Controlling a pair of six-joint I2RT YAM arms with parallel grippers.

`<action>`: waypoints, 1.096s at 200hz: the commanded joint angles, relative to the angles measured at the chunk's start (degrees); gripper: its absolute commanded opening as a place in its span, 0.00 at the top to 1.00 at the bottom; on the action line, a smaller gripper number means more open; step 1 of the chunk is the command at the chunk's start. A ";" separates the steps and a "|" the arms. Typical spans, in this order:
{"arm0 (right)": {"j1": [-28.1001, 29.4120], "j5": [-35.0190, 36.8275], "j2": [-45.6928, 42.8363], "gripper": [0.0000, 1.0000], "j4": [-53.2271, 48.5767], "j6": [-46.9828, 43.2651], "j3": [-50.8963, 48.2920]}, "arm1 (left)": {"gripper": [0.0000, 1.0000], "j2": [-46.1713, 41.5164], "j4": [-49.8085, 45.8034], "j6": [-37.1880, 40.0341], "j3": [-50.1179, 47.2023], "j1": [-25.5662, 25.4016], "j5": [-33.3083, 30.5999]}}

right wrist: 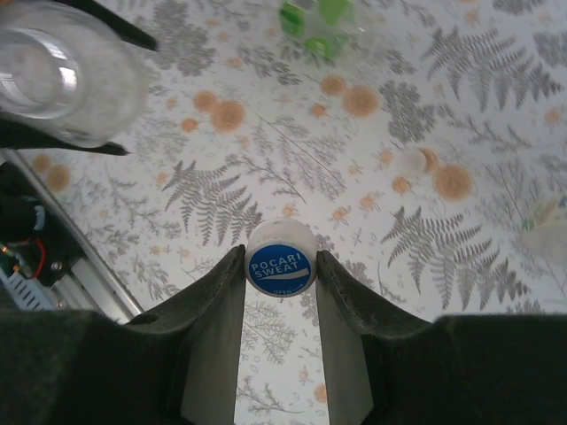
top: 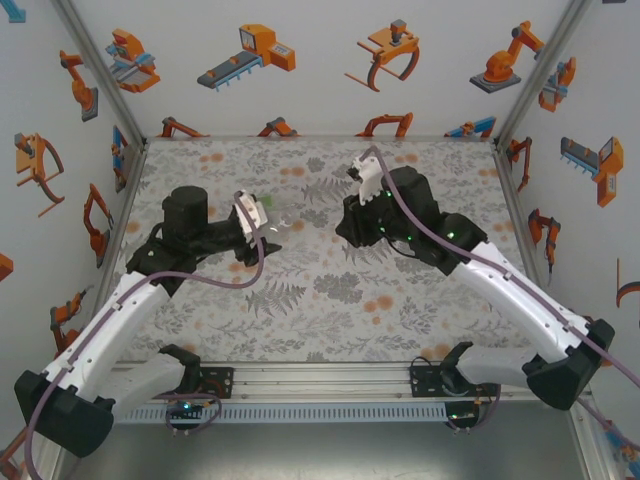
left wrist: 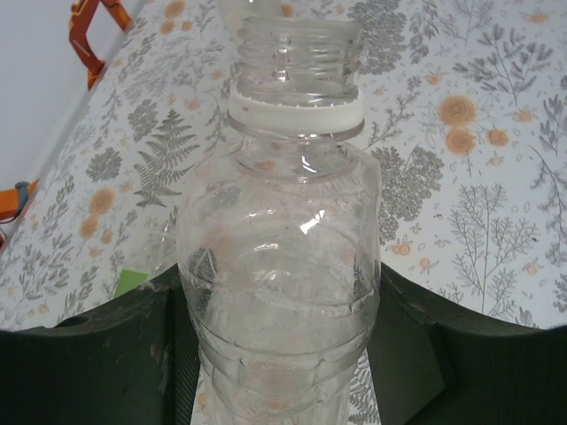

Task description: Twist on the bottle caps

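Observation:
My left gripper [left wrist: 279, 354] is shut on the body of a clear bottle [left wrist: 279, 239]. Its threaded neck [left wrist: 297, 53] is open, with a white ring below the thread. In the right wrist view that bottle's mouth [right wrist: 58, 71] faces up at the top left, between dark fingers. My right gripper [right wrist: 281, 266] is shut on a cap [right wrist: 281, 258] with a blue top and white sides, held at the fingertips above the table. A small green thing [right wrist: 314, 22] lies just beyond the left gripper. A small pale cap [right wrist: 412, 161] rests on the cloth. From above, the left gripper [top: 262, 232] and right gripper [top: 352, 215] face each other mid-table.
The table [top: 330, 300] has a fern-and-flower patterned cloth. White walls with robot stickers close it in on three sides. A metal rail [top: 320, 380] with both arm bases runs along the near edge.

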 commanded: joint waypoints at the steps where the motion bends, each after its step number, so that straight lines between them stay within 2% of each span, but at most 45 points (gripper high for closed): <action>1: -0.18 -11.28 -2.98 0.77 5.65 -7.51 -2.64 | 1.00 -0.45 -3.35 4.88 1.93 -1.14 1.60; 48: 0.42 -19.42 -5.14 0.78 11.46 -16.25 -5.01 | 1.00 0.02 -4.98 6.59 2.23 -2.80 1.96; 65: 1.92 -19.07 -5.32 0.78 12.10 -20.43 -5.05 | 1.00 0.49 -5.62 6.78 2.49 -3.55 1.96; 109: 3.91 -19.16 -3.27 0.78 11.14 -24.49 -2.47 | 1.00 1.21 -7.02 7.70 3.01 -5.20 1.96; 219: 6.43 -21.54 -0.19 0.83 9.28 -27.20 0.48 | 1.00 1.44 -8.95 9.20 3.43 -7.11 2.55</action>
